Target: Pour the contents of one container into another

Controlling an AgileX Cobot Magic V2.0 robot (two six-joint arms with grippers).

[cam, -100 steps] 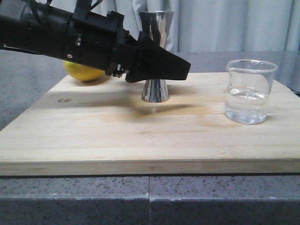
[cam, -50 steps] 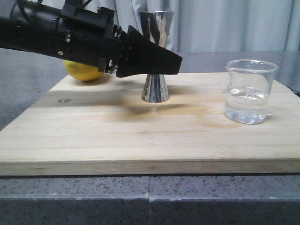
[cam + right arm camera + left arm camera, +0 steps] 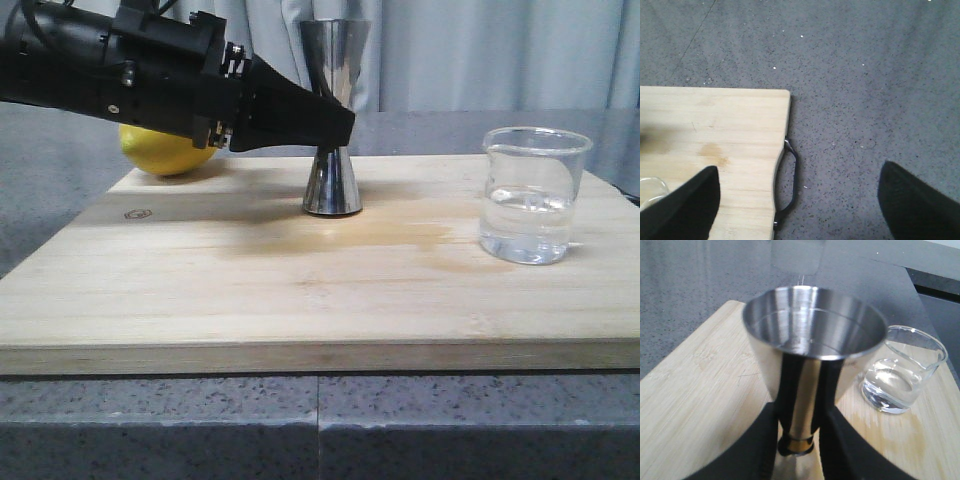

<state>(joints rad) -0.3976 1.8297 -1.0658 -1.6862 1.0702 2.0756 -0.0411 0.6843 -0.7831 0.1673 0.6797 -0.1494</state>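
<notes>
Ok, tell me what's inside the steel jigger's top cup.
From the left wrist view, the steel jigger shows bare shiny inner walls with no pool of liquid in sight. The deepest part of the cup is hidden behind the near rim. The water sits in the glass beaker beside it.

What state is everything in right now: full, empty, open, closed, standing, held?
Glass beaker: upright on the board, partly filled with clear liquid, untouched.
Steel jigger: upright on the board, top cup looks empty.
Left end effector: fingers either side of the jigger's waist; contact unclear.
Right end effector: open, holding nothing.
Lemon: whole, resting behind the left arm.
Cutting board: flat, with a damp-looking stain.
</notes>
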